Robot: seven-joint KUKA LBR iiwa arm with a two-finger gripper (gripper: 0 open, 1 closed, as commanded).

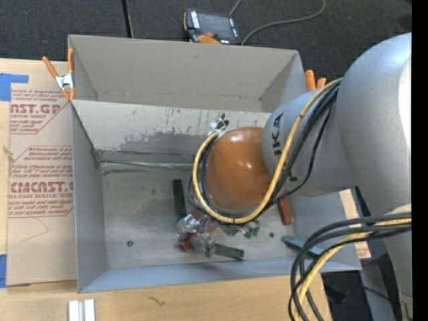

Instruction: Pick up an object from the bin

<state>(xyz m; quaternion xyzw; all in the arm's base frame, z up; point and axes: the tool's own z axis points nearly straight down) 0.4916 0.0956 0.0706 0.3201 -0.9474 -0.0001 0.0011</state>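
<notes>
scuffed matt grey metal bin (pixel 134 212)

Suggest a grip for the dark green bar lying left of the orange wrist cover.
Take the dark green bar from above, across its narrow width, near its upper half, I'd say. It lies flat on the bin floor, bare to its left; its lower end nears the heap of small parts.

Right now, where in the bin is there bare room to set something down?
The bin floor is bare on the left, between the left wall and the dark green bar. Crowded: the front middle, where a heap of small things lies under the orange wrist cover, with a reddish stick to its right.
</notes>
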